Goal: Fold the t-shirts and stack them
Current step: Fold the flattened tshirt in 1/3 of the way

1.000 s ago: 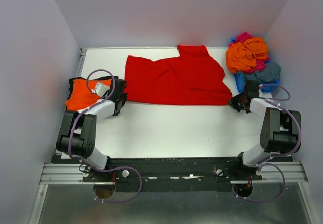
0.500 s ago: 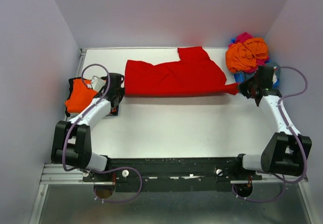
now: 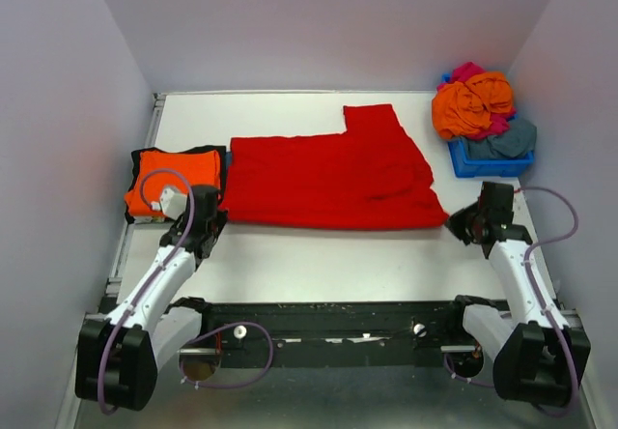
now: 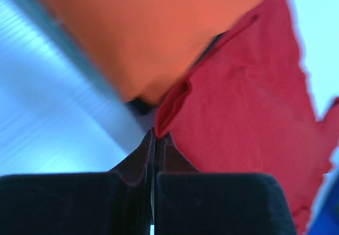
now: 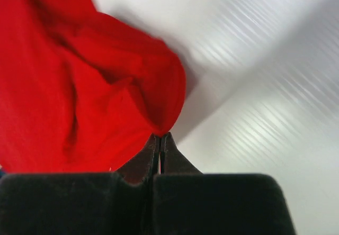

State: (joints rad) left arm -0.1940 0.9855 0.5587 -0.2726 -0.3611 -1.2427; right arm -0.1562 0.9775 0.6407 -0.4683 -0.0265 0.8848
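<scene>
White table [image 3: 319, 255] holds our red shirt [image 3: 328, 173] mid-table, seemingly half-folded. Our left gripper [image 3: 214, 218] and right gripper [image 3: 451, 221] each pinch a near corner. One orange shirt [image 3: 176, 173] lies folded at left; the heap [image 3: 478, 108] in the bin [image 3: 483, 166] remains.

White bench [image 3: 319, 255] fills centre of top frame, long side running left to right, surface smooth and matte. Same bench shows as glossy ribbed white in right wrist view [image 5: 254, 87] and as pale blue streaks at left of left wrist view [image 4: 47, 124]. Blue plastic bin [image 3: 488, 166] sits upper right, on bench's far right corner, only front wall and left rim visible. Plain grey-lilac walls [image 3: 319, 23] enclose bench on three sides. Black mounting beam [image 3: 328, 318] runs along bench's near edge, lower centre. Aluminium rail [image 3: 116, 332] lies lower left, beside beam's end.
</scene>
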